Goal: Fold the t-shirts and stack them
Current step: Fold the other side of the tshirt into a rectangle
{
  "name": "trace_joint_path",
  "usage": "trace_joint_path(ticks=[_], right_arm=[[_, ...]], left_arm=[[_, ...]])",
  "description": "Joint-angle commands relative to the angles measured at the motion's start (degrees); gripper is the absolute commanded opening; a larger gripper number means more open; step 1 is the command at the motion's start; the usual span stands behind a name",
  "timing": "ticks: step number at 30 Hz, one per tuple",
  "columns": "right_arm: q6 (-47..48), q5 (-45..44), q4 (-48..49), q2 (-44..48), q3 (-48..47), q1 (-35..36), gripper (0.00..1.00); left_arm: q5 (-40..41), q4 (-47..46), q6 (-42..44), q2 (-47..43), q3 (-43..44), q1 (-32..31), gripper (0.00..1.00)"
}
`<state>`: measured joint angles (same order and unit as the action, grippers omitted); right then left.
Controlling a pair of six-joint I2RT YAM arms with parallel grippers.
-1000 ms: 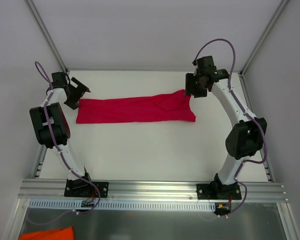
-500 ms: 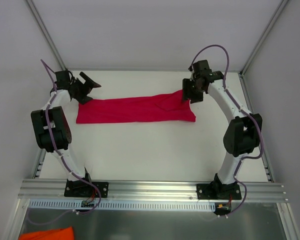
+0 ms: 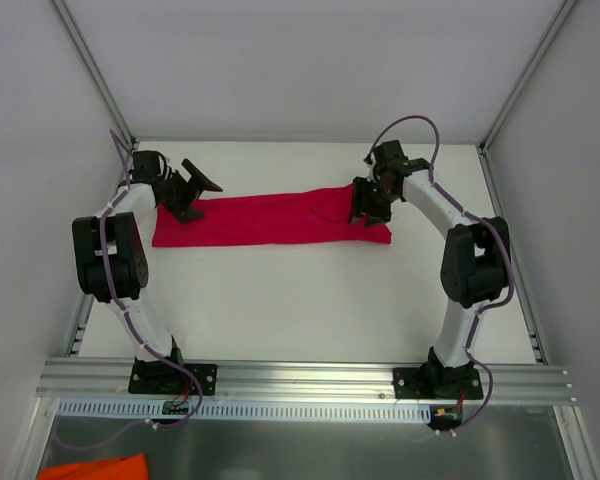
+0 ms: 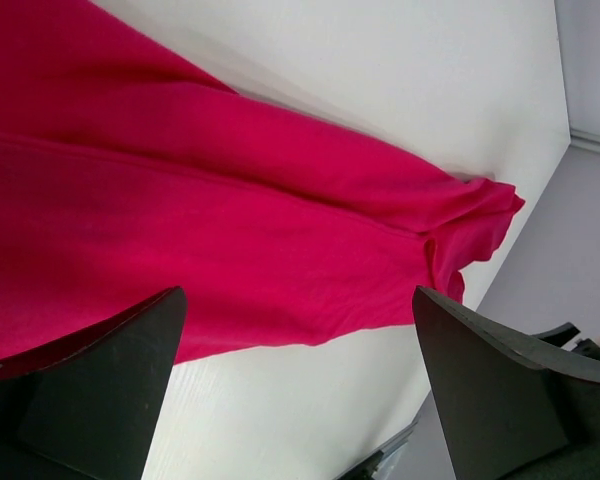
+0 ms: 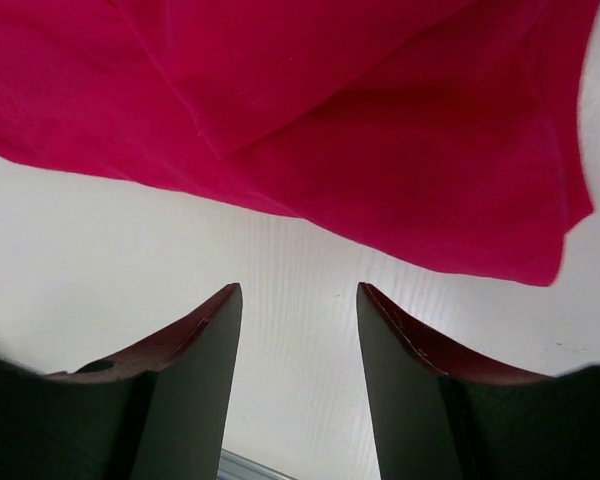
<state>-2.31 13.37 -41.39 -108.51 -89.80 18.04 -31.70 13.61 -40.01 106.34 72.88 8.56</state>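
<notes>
Nearest us the counter [image 3: 280, 300] lay bare from its near edge up past the middle, and beyond that we found the t-shirt [image 3: 270, 220], folded into a long narrow strip on the far half. Its long axis ran left to right, roughly parallel to the near edge, and it lay flat except for some rumpling at the right end. The right fingers [image 3: 363, 208] hung over that rumpled right end. In the wrist view they [image 5: 180, 400] stood partly apart with only counter between them, while the cloth [image 5: 380, 130] lay just ahead of the tips, so we judged nothing was held. At the far-left corner of the strip the left fingers [image 3: 200, 177] were spread as wide as they go. From that wrist the cloth [image 4: 230, 230] filled the gap ahead of them [image 4: 90, 400], again ungripped. Each arm had one end of the strip close by, so we reckoned the next fold would run along the long axis.
</notes>
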Motion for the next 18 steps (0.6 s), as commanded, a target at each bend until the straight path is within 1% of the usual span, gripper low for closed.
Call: trace_joint_path(ticks=[1, 2, 6, 9, 18], right_arm=[[-0.5, 4.6, 1.7, -0.8, 0.2, 1.9, 0.54], [-0.2, 5.3, 1.6, -1.1, 0.5, 2.1, 0.55], [0.1, 4.7, 1.8, -1.8, 1.7, 2.3, 0.55], [0.4, 3.9, 3.1, -1.9, 3.7, 2.3, 0.55], [1.2, 0.3, 3.7, -1.8, 8.3, 2.5, 0.56]], left_arm=[[-1.2, 1.5, 1.1, 3.3, 4.3, -0.6, 0.99], [-1.3, 1.9, 1.0, 4.4, 6.1, -0.6, 0.99], [-1.3, 3.8, -0.3, 8.3, 9.2, -0.6, 0.99], [-0.3, 6.2, 0.7, 10.5, 11.5, -0.6, 0.99], [2.0, 11.0, 4.7, 11.6, 15.1, -0.6, 0.99]])
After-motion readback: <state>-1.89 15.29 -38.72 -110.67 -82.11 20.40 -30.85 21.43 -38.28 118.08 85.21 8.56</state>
